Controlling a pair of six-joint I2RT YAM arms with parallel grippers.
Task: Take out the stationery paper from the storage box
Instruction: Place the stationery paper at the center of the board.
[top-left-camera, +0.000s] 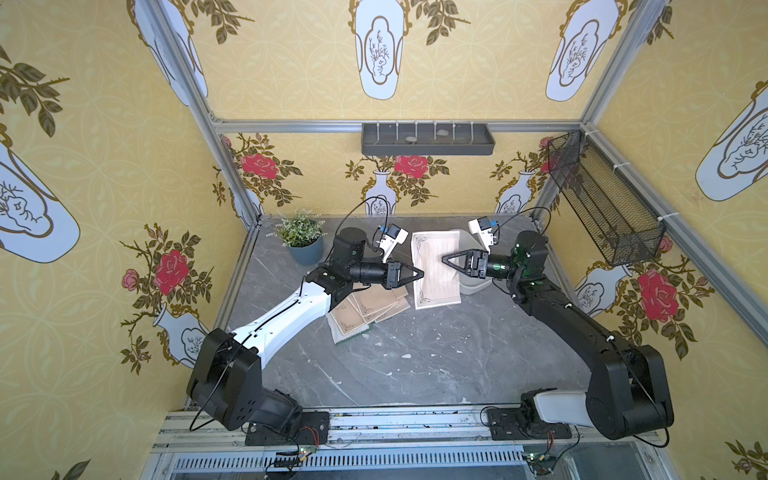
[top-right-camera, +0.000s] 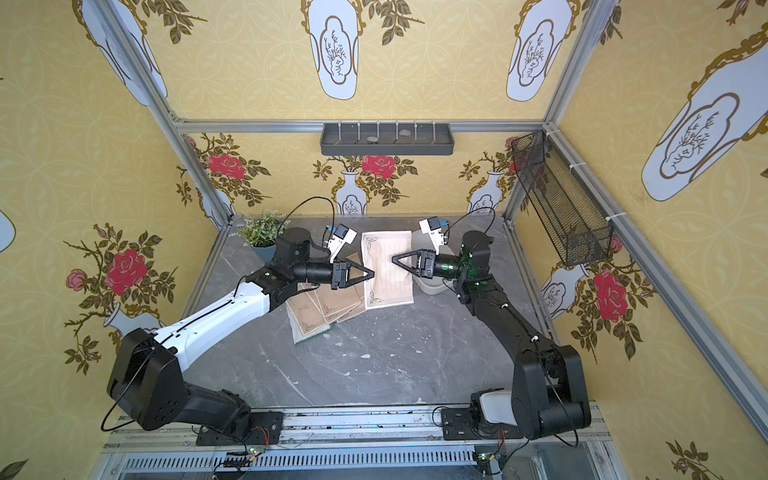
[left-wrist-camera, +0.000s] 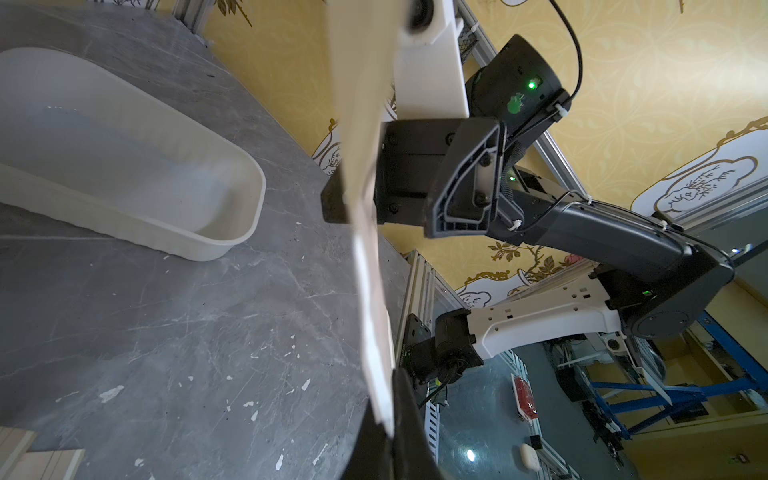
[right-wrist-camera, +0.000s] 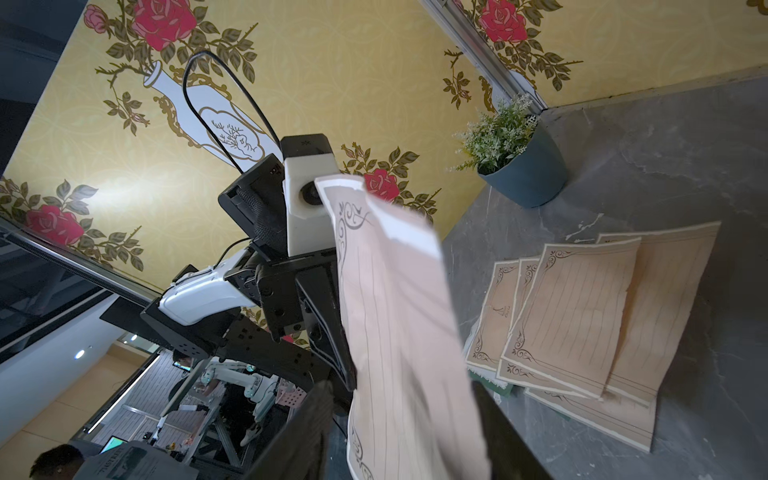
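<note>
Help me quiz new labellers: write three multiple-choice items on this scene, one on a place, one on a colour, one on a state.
1. Where is the pile of tan sheets?
A. In the white box.
B. On the table, partly under the left arm.
C. In the wire basket.

2. What colour is the plant pot?
A. Blue.
B. Red.
C. Yellow.

3. How is the left pincer?
A. Wide open.
B. Out of view.
C. Shut on the lifted sheet.

Answers:
1 B: both top views show the pile lying on the table.
2 A: the pot is dark blue.
3 C: the left wrist view shows the sheet pinched between its tips.
</note>
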